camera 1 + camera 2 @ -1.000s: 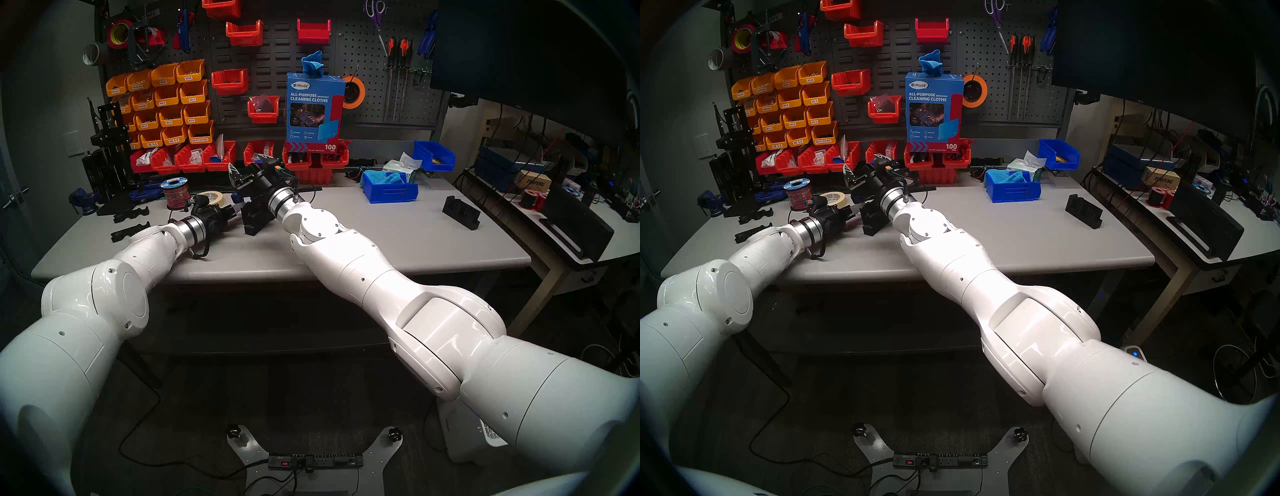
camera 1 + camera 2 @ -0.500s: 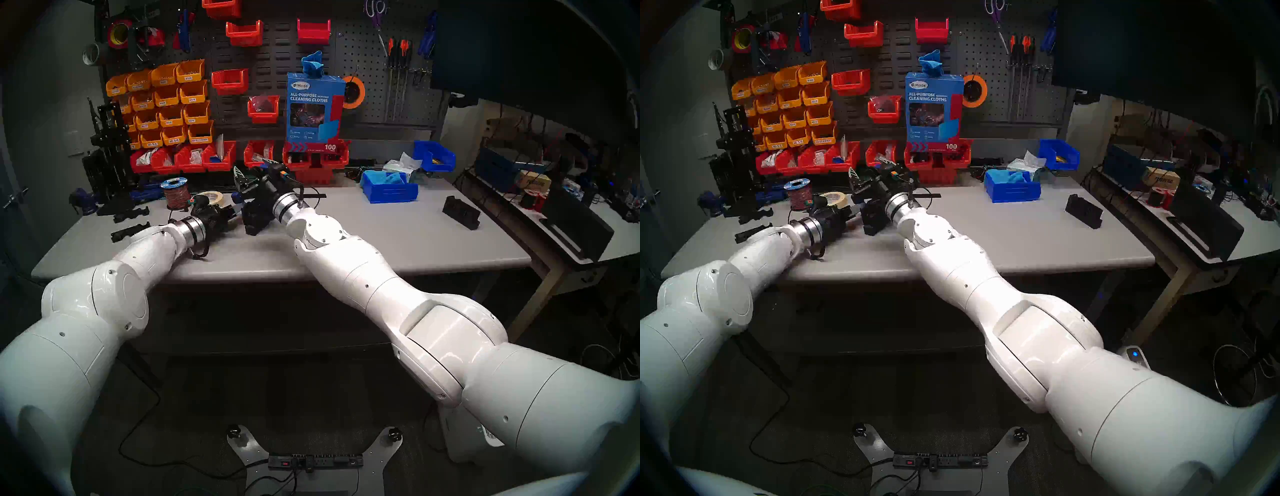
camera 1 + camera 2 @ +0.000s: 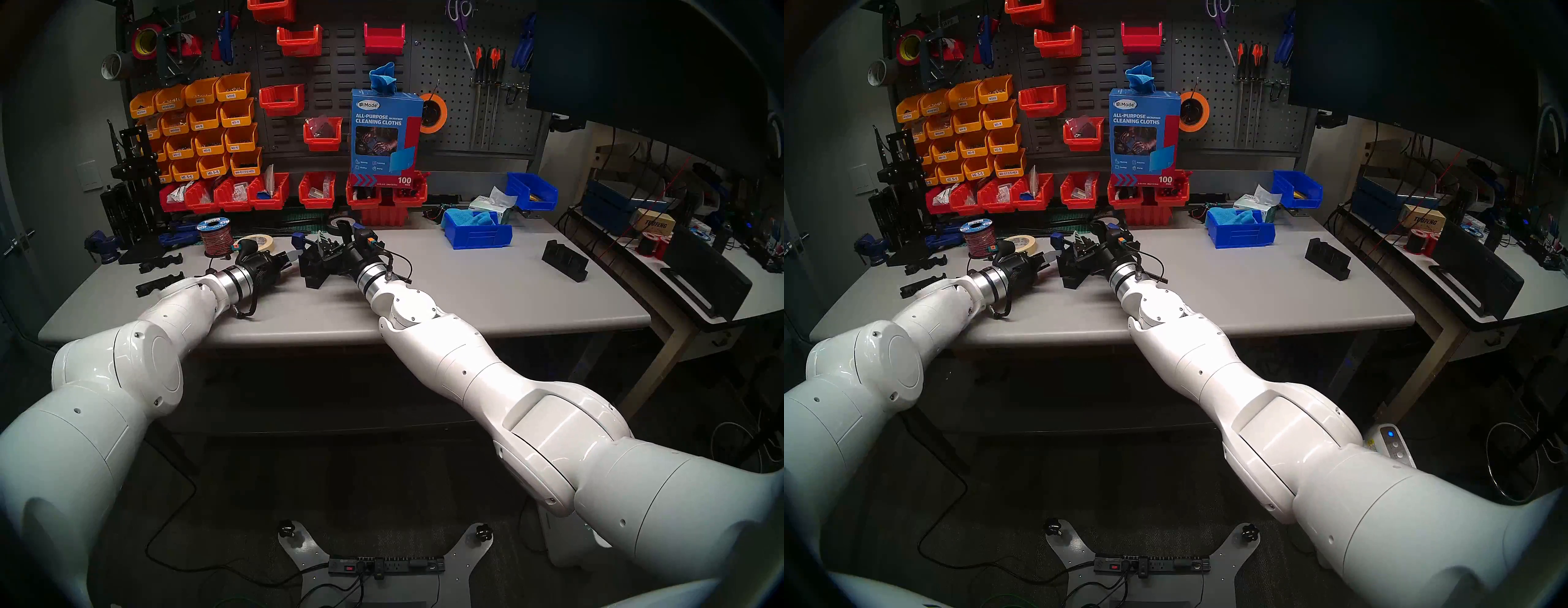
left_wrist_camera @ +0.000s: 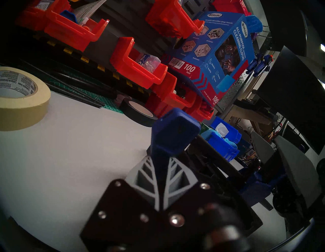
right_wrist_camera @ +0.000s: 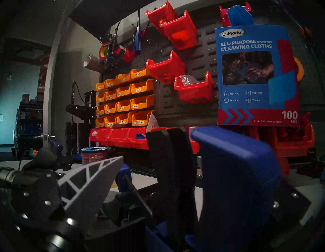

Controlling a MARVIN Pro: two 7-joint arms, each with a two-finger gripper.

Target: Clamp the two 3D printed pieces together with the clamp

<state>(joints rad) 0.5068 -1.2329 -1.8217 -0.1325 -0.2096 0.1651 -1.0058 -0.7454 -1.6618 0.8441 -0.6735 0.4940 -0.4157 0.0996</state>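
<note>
Nearest in the head view, both white arms rise from the bottom corners toward the middle left of the frame, over the grey table [image 3: 466, 297]. The left claw [image 3: 292, 266] is fully shut on the thin blue neck of the clamp [image 4: 173, 135]; in the left wrist view its grey fingers [image 4: 146, 177] pinch that neck just below the clamp's square blue end jaw. The right claw [image 3: 324, 250] comes in from the right, its jaws apart; the right wrist view shows the clamp's black trigger handle and blue body between them, but whether they grip cannot be told. The two 3D printed pieces [image 3: 313, 271] sit on the table just below both claws, at center left. Farther up, a masking tape roll [image 3: 259, 242] lies flat, with red bins [image 3: 271, 193] behind.
</note>
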